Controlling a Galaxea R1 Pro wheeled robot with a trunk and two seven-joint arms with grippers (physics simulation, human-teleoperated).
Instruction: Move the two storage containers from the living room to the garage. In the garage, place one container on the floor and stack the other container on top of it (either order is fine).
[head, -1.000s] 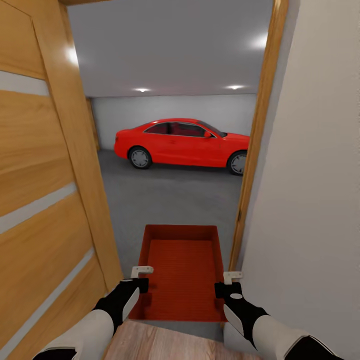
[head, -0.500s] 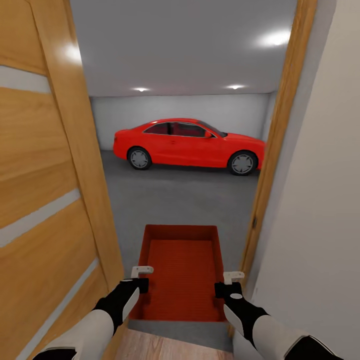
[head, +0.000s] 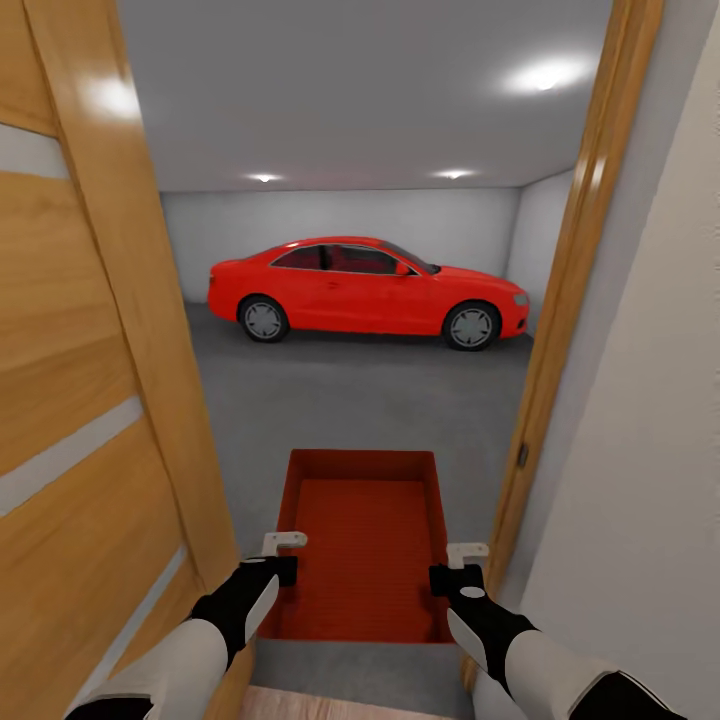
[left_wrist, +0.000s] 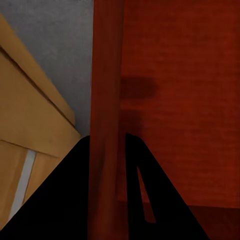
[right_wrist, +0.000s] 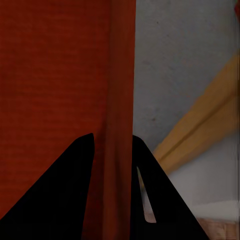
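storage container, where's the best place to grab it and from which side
By its two long side walls, one hand on each, coming from the near end. The storage container is open-topped with thin straight walls, so fingers can straddle a rim. The left hand and right hand grip it this way.

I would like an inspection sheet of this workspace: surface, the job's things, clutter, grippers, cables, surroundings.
Surface: grey concrete garage floor ahead; a wood plank strip at the near edge.
Job's things: one storage container, open-topped, empty, carried level in the doorway.
Clutter: nothing seen.
Grippers: left gripper has its jaws astride the container's left wall; right gripper likewise on the right wall.
Cables: nothing seen.
Surroundings: wooden door at left, door frame and pale wall at right, red car parked across the far end.
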